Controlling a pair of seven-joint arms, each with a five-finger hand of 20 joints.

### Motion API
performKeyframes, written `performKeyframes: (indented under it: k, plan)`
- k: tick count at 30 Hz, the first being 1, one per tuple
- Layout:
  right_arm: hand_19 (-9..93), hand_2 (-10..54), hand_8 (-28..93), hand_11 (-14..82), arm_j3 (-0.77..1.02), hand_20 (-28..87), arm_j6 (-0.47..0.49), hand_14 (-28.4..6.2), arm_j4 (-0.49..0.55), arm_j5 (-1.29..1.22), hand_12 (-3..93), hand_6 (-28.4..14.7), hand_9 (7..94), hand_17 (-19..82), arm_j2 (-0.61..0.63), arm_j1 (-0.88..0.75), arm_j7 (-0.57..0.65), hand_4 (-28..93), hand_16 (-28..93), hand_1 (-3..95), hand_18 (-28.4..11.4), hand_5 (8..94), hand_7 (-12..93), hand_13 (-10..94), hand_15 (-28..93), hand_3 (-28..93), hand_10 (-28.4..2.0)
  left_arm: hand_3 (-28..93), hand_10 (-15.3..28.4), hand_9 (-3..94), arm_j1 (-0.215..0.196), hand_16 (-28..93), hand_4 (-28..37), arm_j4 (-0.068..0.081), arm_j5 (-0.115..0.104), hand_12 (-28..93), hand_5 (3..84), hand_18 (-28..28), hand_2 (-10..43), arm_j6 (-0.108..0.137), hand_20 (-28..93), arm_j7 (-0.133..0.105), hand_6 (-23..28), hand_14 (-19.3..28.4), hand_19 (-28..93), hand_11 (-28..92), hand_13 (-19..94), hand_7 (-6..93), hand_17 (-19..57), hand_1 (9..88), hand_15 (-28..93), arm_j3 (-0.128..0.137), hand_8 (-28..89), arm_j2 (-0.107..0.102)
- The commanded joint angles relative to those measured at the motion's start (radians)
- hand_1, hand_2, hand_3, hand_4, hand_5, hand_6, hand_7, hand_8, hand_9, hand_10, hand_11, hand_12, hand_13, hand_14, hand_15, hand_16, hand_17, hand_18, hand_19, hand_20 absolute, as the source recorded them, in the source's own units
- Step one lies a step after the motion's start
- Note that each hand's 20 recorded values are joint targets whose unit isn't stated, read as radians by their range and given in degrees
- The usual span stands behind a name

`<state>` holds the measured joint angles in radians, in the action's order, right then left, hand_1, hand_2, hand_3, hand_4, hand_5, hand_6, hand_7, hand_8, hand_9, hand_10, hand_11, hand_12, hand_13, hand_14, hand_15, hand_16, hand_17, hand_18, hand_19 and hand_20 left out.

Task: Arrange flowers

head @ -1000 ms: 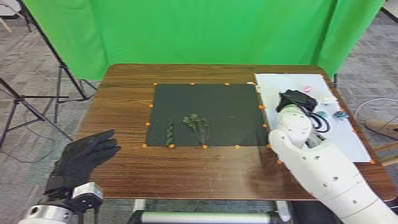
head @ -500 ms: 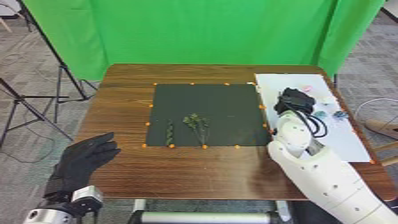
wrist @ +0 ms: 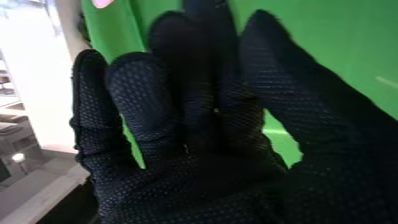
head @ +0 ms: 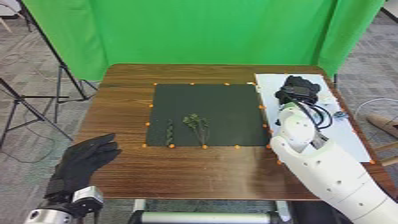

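Your left hand (head: 89, 154) was loosely open; two green sprigs (head: 197, 128) lay on the dark mat (head: 233, 107). Your right hand (head: 299, 90), open and empty, was over the white sheet (head: 354, 146); a careless descent could have knocked the blue flower (head: 339, 115).

A bright green curtain (head: 213, 35) hangs behind the brown wooden table (head: 178, 175), above grey carpeted floor (head: 27, 65).

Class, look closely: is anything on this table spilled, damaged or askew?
Nothing stands out: in the head view, two green leafy sprigs lie side by side on the dark flat mat, and a bluish flower lies on the white rectangular board.
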<state>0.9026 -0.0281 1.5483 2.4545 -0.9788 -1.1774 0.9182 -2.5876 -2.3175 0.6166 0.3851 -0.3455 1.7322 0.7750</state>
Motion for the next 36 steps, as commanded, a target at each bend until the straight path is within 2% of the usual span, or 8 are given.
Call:
performKeyframes:
  k: [1,5,9,20,26,31,33,36]
  plan:
    - [86,-3.6,-9,51.2,0.05,3,0.201,-22.0,-0.024,-0.066,26.0,-13.6,61.0,23,-0.046,0.0,0.044,-24,23,28.3,-28.4,70.6,18,56,79,76,-25.1,79,23.3,40.7,0.008,-14,-12.3,0.004,0.016,10,48.2,22.4,7.6,-0.014,25,0.018,15.3,28.4,59,39,31,13.8,-7.7,28.0,65,-0.003,-8,0.017]
    - [86,-3.5,-9,50.1,0.063,3,0.218,-23.4,-0.038,-0.058,25.8,-14.6,59.3,22,-0.063,-0.017,0.038,-24,22,26.7,-28.4,69.9,16,54,79,76,-26.4,79,23.3,40.7,0.004,-14,-12.2,0.005,0.022,10,48.2,22.3,7.6,-0.024,25,0.029,15.3,28.4,59,39,31,13.8,-7.6,28.0,65,0.005,-8,0.032]
    - [86,-3.4,-9,49.7,0.062,2,0.217,-23.9,-0.04,-0.064,25.8,-15.2,58.5,22,-0.063,-0.024,0.043,-24,21,26.1,-28.4,69.3,15,54,79,76,-26.9,79,23.3,40.6,0.009,-14,-12.4,0.008,0.001,10,48.3,22.4,7.7,-0.009,25,0.01,15.4,28.4,59,39,31,13.7,-7.7,28.1,65,-0.006,-8,0.004]
    - [86,-4.9,-9,50.2,0.026,1,0.193,-22.5,-0.103,0.019,25.5,-13.6,60.5,23,-0.091,-0.01,0.011,-24,20,29.4,-28.4,71.4,17,56,79,74,-25.6,79,23.6,40.9,0.042,-14,-12.3,0.015,0.026,10,48.5,22.5,7.6,-0.039,26,0.047,15.6,28.4,59,39,31,13.4,-7.7,28.2,65,-0.005,-8,0.033]
    - [87,-8.9,-10,50.2,0.02,2,0.178,-18.3,-0.113,0.038,25.5,-9.1,68.1,24,-0.096,-0.032,0.004,-26,22,39.0,-28.4,76.2,21,63,77,77,-20.7,79,23.8,41.0,0.048,-14,-12.3,0.017,0.041,10,48.7,22.5,7.6,-0.054,26,0.069,15.6,28.4,59,39,31,13.1,-7.7,28.3,65,0.001,-8,0.056]
    - [86,-9.5,7,42.5,0.03,7,0.174,-14.0,-0.113,0.011,34.7,-5.5,77.9,25,-0.103,-0.039,0.008,-28,25,51.4,-28.4,82.7,23,69,74,73,-14.7,79,23.8,41.1,0.044,-14,-12.3,0.016,0.045,10,48.7,22.5,7.6,-0.054,26,0.071,15.7,28.4,59,39,31,13.1,-7.7,28.3,65,0.003,-8,0.064]
    - [86,-9.3,7,42.1,0.034,7,0.166,-13.2,-0.115,0.006,35.2,-4.2,80.2,25,-0.103,-0.041,0.002,-28,25,53.1,-28.4,84.3,24,71,73,73,-13.6,79,23.7,41.0,0.038,-14,-12.2,0.016,0.026,10,48.7,22.5,7.6,-0.04,26,0.051,15.7,28.4,59,39,31,13.0,-7.7,28.2,65,-0.002,-8,0.041]
    - [86,-8.8,8,41.7,0.035,8,0.154,-12.6,-0.112,0.009,35.8,-4.2,80.6,25,-0.099,-0.045,-0.003,-28,25,54.0,-28.4,84.6,24,72,73,73,-13.2,79,23.8,41.0,0.038,-14,-12.2,0.015,0.023,10,48.7,22.5,7.6,-0.036,26,0.048,15.7,28.4,59,39,31,13.0,-7.7,28.3,65,-0.005,-8,0.035]
